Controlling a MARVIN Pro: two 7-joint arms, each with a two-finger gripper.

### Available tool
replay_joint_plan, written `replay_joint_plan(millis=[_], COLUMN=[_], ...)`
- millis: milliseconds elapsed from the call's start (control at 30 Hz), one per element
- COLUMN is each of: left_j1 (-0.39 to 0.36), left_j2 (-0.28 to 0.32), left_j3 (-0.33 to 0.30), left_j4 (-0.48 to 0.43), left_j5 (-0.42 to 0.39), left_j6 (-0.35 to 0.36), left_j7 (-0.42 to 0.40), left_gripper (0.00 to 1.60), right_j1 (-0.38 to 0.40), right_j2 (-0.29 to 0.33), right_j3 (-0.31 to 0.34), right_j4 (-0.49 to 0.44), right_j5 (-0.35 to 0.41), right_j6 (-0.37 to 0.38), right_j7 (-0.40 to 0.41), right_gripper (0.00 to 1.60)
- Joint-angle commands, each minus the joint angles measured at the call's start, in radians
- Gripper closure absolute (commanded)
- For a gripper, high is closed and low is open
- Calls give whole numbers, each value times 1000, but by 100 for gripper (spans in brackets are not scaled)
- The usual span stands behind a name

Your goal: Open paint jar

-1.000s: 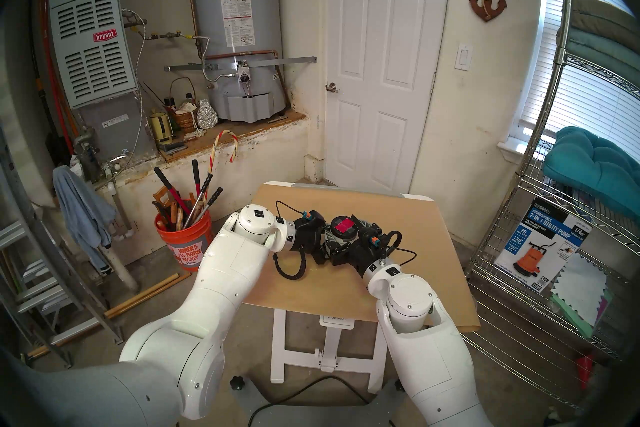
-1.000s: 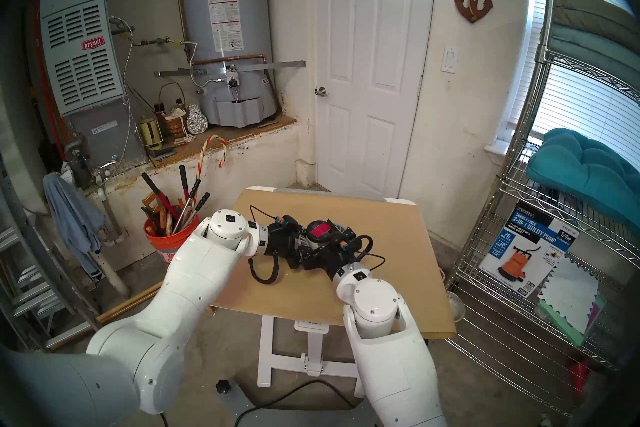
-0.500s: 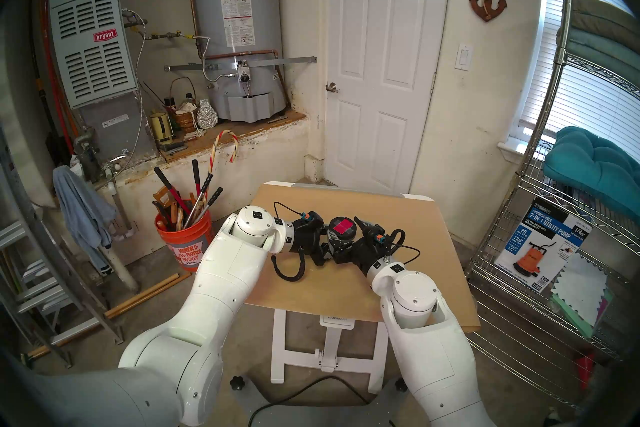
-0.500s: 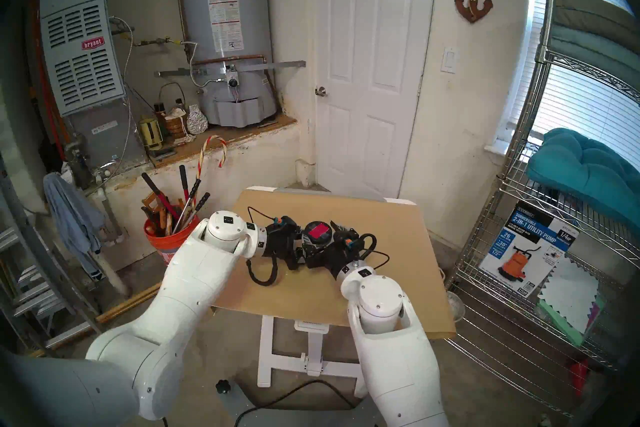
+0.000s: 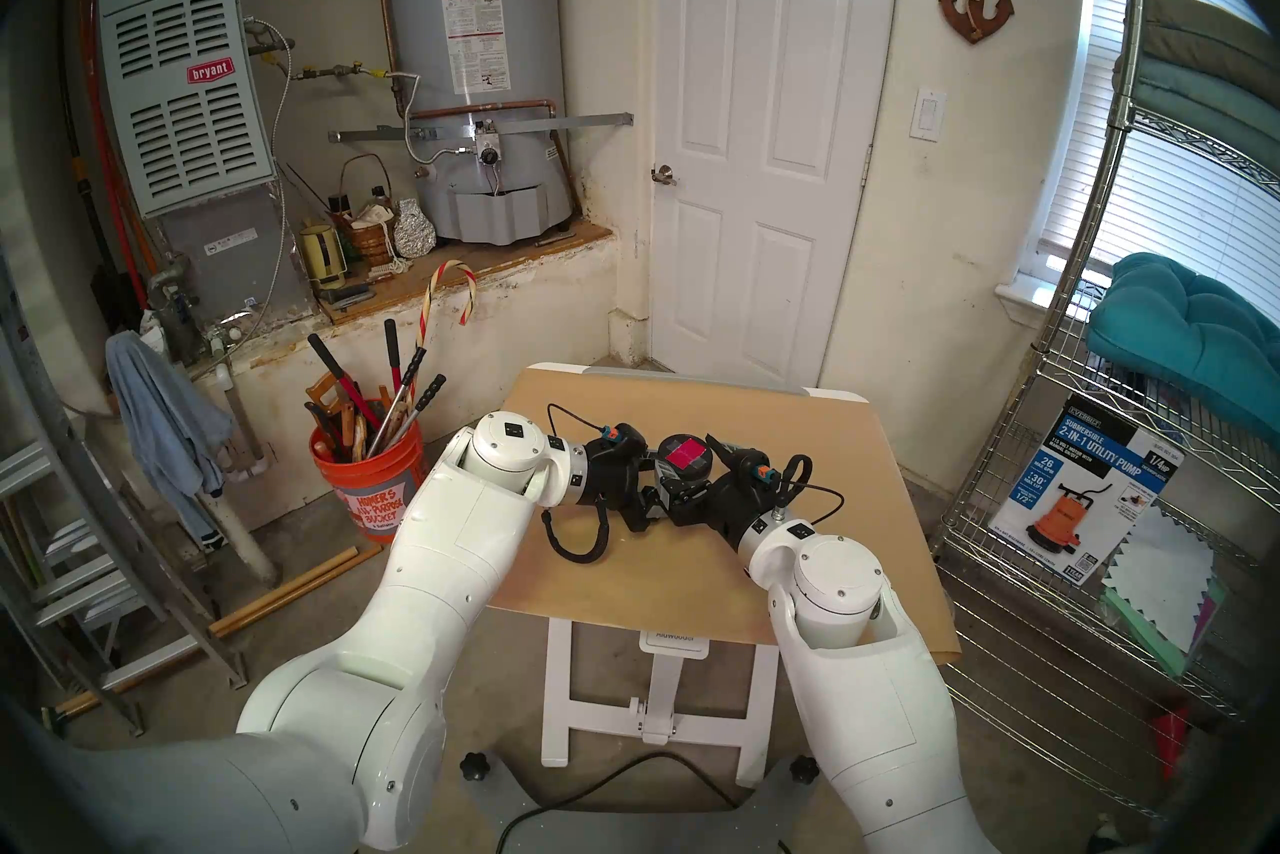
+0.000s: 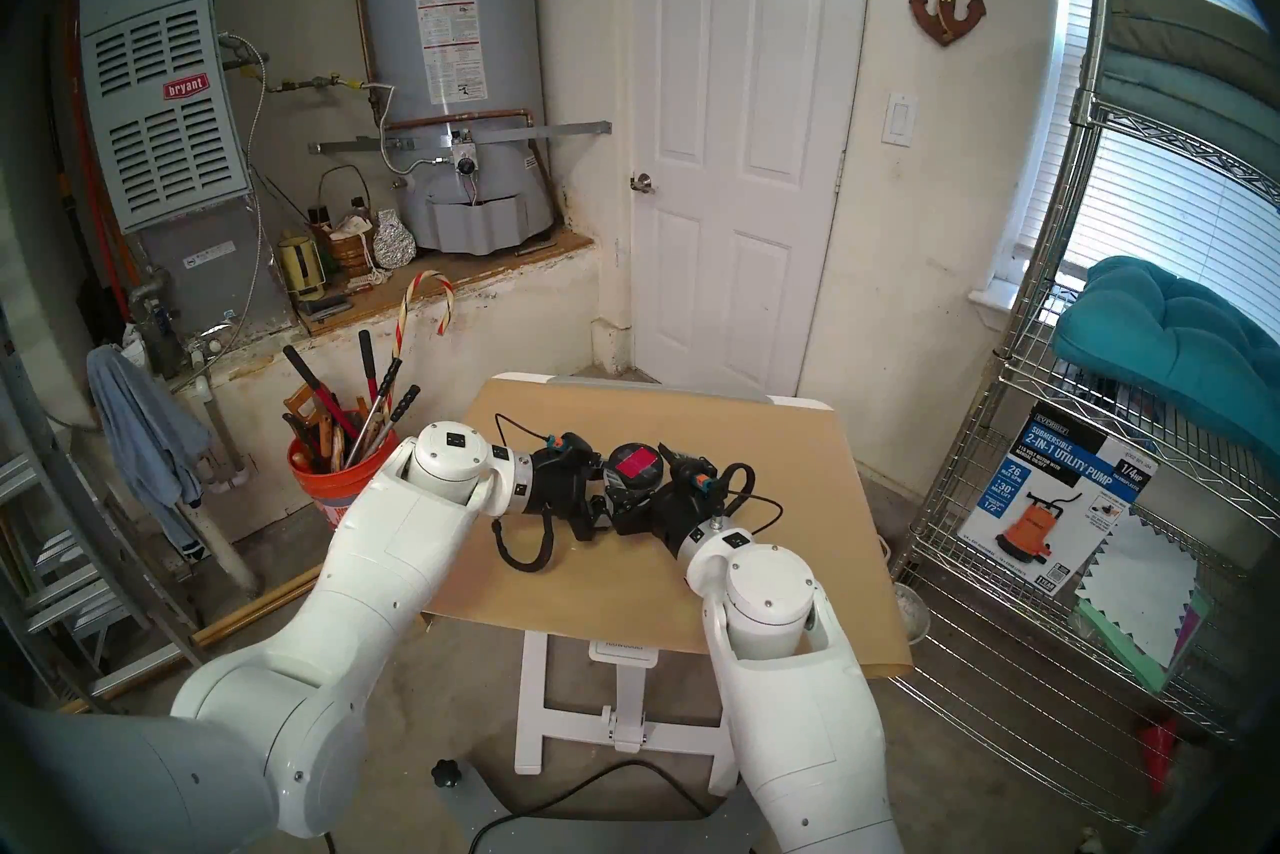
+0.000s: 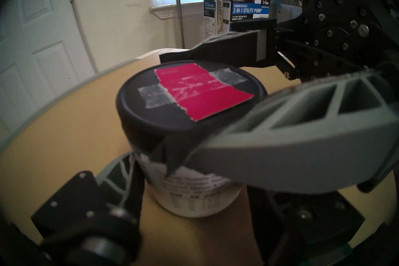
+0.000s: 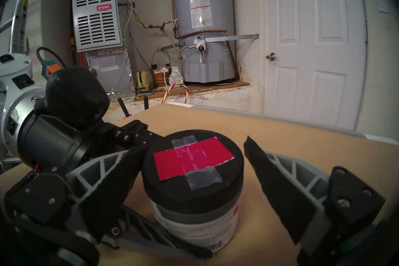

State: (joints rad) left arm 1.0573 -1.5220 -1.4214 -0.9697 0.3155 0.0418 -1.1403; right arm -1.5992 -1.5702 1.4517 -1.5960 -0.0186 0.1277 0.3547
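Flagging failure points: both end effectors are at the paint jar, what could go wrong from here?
The right end effector stands open around the lid, one finger clear of the rim; closing off-centre could shove the paint jar.
The left end effector clamps only the label; twisting may spin the jar.

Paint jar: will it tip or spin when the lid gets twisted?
Squat, wide paint jar: tipping unlikely. Smooth label may let it spin in the left gripper clamping its body. The lid looks rigid; probably won't flex.
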Motion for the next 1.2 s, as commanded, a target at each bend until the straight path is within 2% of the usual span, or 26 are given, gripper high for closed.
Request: replay_joint_plan(millis=[0, 67, 100, 167, 233, 400, 500, 567, 633, 700, 733, 800, 833, 900, 933, 1167], left_j1=[-3, -4, -5, -7, -9, -19, -24, -30, -40, -49, -49, -57, -62, -69, -72, -90], left_j2=[7, 7, 8, 8, 10, 16, 23, 28, 32, 37, 37, 42, 43, 46, 46, 47], left_j3=[-3, -4, -4, -4, -4, -3, -1, -1, -4, -3, -3, -4, -6, -6, -6, -5], left_j4=[1, 2, 2, 4, 7, 16, 20, 27, 39, 48, 48, 55, 61, 70, 75, 112], left_j5=[0, 0, 0, 1, 2, 0, 3, 3, -2, -5, -5, -4, -7, -4, -5, -7], left_j6=[1, 1, 1, 2, 1, 1, 1, -3, -9, -17, -17, -22, -23, -26, -28, -46], left_j7=[-4, -5, -6, -9, -12, -29, -42, -51, -64, -81, -81, -93, -97, -100, -102, -113], left_gripper=[160, 160, 160, 160, 160, 160, 160, 160, 160, 160, 160, 160, 160, 160, 160, 160], right_j1=[28, 32, 35, 41, 45, 63, 76, 85, 94, 110, 110, 135, 145, 165, 173, 240], right_j2=[7, 14, 17, 25, 28, 50, 68, 80, 82, 92, 92, 111, 116, 130, 130, 167], right_j3=[-8, -10, -10, -11, -10, -10, -13, -16, -11, -7, -7, -8, -8, -8, -6, -15], right_j4=[-16, -13, -9, -5, -1, 11, 21, 30, 41, 56, 56, 79, 87, 106, 115, 190], right_j5=[-8, -12, -13, -16, -16, -11, -11, -16, 0, 15, 15, 18, 16, 25, 29, 47], right_j6=[3, 2, -4, -7, -9, -8, -13, -19, -16, -18, -18, -28, -28, -34, -35, -75], right_j7=[11, 17, 22, 31, 37, 82, 112, 132, 154, 186, 186, 219, 227, 263, 270, 383], right_gripper=[8, 67, 82, 101, 110, 124, 122, 131, 131, 141, 141, 141, 148, 148, 154, 160])
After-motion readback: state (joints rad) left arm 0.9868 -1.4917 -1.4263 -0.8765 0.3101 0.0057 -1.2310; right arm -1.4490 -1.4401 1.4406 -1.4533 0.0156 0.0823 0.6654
